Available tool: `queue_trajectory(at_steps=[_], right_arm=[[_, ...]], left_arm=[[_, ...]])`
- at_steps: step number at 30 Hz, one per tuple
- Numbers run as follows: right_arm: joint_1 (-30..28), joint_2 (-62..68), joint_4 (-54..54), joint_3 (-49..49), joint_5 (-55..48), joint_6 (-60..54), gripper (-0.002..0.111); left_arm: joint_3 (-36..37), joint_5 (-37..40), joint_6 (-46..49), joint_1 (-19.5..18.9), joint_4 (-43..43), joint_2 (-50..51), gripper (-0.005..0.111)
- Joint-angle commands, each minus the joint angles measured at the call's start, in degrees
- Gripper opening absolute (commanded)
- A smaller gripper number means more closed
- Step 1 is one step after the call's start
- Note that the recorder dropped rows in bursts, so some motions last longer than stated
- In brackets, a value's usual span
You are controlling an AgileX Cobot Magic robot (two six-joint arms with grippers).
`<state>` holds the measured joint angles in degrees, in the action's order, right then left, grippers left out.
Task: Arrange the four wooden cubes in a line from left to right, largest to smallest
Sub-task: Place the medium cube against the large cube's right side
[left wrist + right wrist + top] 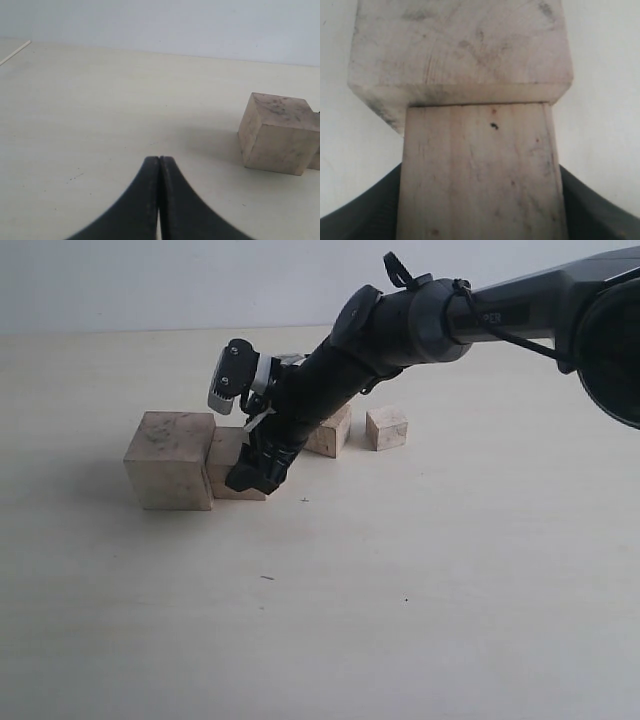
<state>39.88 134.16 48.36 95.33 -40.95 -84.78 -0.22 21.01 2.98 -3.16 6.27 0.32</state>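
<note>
The four wooden cubes lie on a pale table. The largest cube [170,460] [280,132] [460,50], speckled dark on top, stands at the left. Pressed against its right side is the second-largest cube [226,452] [480,165]. My right gripper [258,475] [480,220] is shut on it, with a black finger [365,210] on each side. Further right, the third cube [332,433] is partly hidden behind the right arm. The smallest cube [386,427] stands apart at the far right. My left gripper [159,160] is shut on nothing, high over bare table to the left of the largest cube.
The right arm [420,320] reaches in from the upper right, slanting down across the third cube. Bare table [350,620] spreads in front of the cubes. A pale wall [150,280] rises behind the table.
</note>
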Motion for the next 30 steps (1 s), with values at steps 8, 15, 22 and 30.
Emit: queue_trajectory(at_steps=[8, 15, 22, 30], right_arm=[[0.0, 0.6, 2.8, 0.0, 1.4, -7.7, 0.000], [0.0, 0.6, 3.5, 0.0, 2.0, -7.7, 0.000], [0.0, 0.6, 0.1, 0.0, 1.7, -9.1, 0.001], [0.0, 0.6, 0.1, 0.0, 0.4, -9.1, 0.030]], left_arm=[[0.2, -0.7, -0.3, 0.3, -0.1, -0.3, 0.000], [0.2, -0.7, -0.3, 0.3, -0.1, -0.3, 0.000], [0.2, -0.7, -0.3, 0.3, -0.1, -0.3, 0.000], [0.2, -0.7, -0.3, 0.3, -0.1, -0.3, 0.000]])
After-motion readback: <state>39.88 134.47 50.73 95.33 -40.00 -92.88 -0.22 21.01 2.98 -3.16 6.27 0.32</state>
